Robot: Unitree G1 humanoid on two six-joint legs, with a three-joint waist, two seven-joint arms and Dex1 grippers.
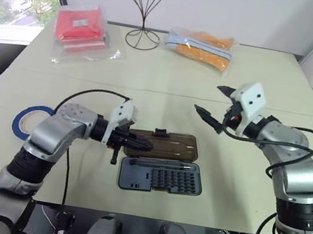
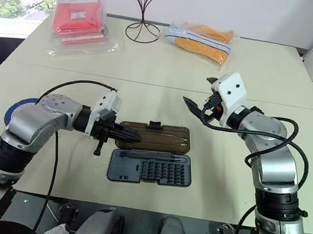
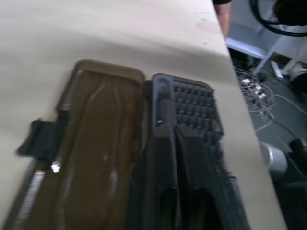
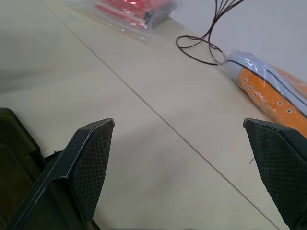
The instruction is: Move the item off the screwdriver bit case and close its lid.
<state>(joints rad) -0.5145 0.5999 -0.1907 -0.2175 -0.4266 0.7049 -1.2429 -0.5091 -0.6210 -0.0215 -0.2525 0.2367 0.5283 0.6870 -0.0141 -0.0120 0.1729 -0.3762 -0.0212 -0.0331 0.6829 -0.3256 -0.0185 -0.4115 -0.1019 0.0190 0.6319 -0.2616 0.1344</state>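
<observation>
Nearest the front edge of the surface (image 1: 170, 71): dark grey-blue tray of the screwdriver bit case (image 1: 160, 175), lying open, rows of small bits showing. Just behind it, hinged flat on the surface, the smoky-brown lid (image 1: 167, 144), small black latch at its far edge. Left gripper (image 1: 143, 145) clenched, fingers pressed together with nothing between them, tips over the lid's left end near the hinge line. Off to the left, near the surface edge and well apart from the case, the ring of blue tape (image 1: 25, 120), partly hidden behind the left arm. Farther back on the right, right gripper (image 1: 211, 103) released, fingers spread wide and empty, hovering above bare surface beyond the lid's right end. At the far side: red packet (image 1: 82, 28) on the left, wire stand (image 1: 146, 7) in the middle, orange packet (image 1: 201, 45) on the right.
</observation>
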